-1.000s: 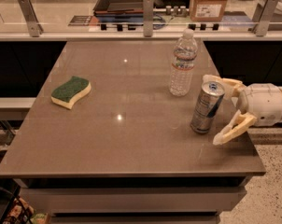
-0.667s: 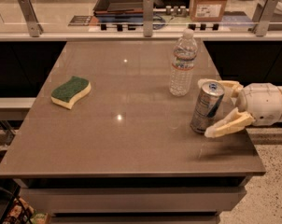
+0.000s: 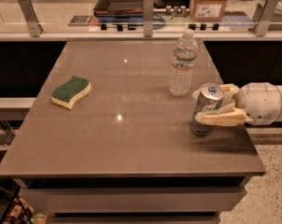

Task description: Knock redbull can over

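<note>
Since a moment ago the gripper (image 3: 200, 107) has drawn its near finger (image 3: 222, 119) in from a wide splay, and it now lies level across the front of the redbull can (image 3: 208, 101). The far finger (image 3: 228, 88) shows behind the can, so the pincer is still closing around it, with the can between both fingers but not yet gripped.

Taking the water bottle (image 3: 183, 66) as the marker, the can stands upright just beside it, to its right and nearer the table's (image 3: 131, 143) front edge, apart from it, in the same spot as before. The bottle is clear, capped in white and upright; I cannot tell how full it is. The can's silver top faces up.

The white arm (image 3: 264, 102) reaches in level from the bottle's right. A green and yellow sponge (image 3: 71, 91) lies well to the bottle's left.
</note>
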Robot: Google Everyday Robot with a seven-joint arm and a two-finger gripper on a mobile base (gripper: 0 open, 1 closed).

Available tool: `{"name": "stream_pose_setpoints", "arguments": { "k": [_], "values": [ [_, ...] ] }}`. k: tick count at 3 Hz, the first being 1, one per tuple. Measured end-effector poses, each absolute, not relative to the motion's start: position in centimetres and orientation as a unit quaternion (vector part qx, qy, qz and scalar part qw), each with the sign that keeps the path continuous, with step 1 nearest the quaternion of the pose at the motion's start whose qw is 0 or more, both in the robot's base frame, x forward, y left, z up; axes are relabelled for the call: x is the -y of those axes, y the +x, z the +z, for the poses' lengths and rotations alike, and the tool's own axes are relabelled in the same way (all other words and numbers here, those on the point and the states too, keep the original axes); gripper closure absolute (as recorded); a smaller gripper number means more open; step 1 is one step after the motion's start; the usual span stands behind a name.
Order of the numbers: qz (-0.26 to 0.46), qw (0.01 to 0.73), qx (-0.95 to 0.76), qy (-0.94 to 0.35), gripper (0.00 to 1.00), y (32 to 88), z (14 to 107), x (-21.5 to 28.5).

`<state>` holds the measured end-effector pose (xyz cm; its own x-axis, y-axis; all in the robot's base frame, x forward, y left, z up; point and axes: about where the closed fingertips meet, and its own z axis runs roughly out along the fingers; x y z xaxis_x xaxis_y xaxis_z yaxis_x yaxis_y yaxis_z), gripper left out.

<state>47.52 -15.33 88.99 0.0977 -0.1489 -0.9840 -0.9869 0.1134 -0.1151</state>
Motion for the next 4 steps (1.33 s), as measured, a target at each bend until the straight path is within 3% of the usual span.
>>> {"name": "stream_pose_setpoints", "arguments": {
  "k": [1, 2, 4],
  "values": [
    [0.405, 0.518, -0.535, -0.53, 0.86, 47.5, 89.0, 15.1],
    [0.406, 0.517, -0.534, -0.531, 1.0, 47.5, 89.1, 14.9],
    [0.378, 0.509, -0.559, -0.535, 1.0, 47.6, 90.2, 15.3]
  ]
}}
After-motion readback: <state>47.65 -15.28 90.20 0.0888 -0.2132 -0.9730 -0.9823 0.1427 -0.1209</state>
